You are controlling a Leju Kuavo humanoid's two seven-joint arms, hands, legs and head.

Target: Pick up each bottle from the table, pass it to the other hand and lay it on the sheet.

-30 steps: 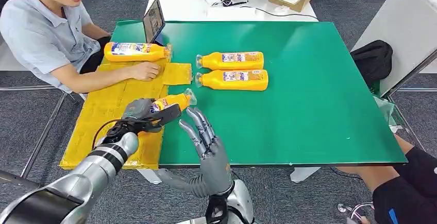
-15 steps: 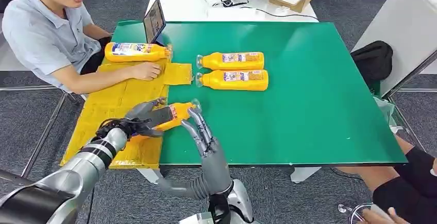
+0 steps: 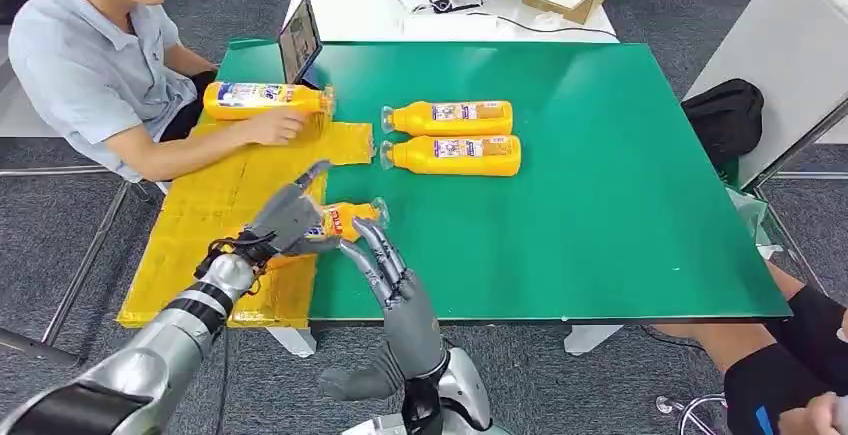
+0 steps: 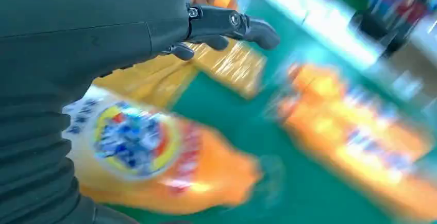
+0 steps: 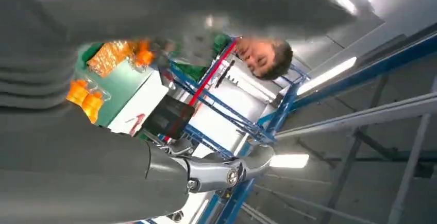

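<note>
An orange bottle [image 3: 343, 219] lies across the near right edge of the yellow sheet [image 3: 210, 215], its clear cap over the green table [image 3: 600, 205]. My left hand [image 3: 284, 217] hovers over its base end with fingers spread and lifted; the left wrist view shows the bottle [image 4: 154, 157] under the palm and the fingers [image 4: 232, 23] stretched out straight. My right hand [image 3: 385, 263] stands open just in front of the cap, holding nothing. Two more bottles [image 3: 452, 117] [image 3: 455, 155] lie side by side on the table. Another bottle [image 3: 262, 100] lies at the sheet's far end.
A person sits at the left with a hand [image 3: 275, 127] on the sheet beside the far bottle. A tablet [image 3: 298, 40] stands at the table's far left corner. A black bag [image 3: 725, 115] sits to the right. A white table [image 3: 350, 0] with a box lies beyond.
My left hand lowered the bottle onto the sheet's edge and its fingers lifted off it. My right hand stayed about where it was. The person's hand slid toward the far bottle.
</note>
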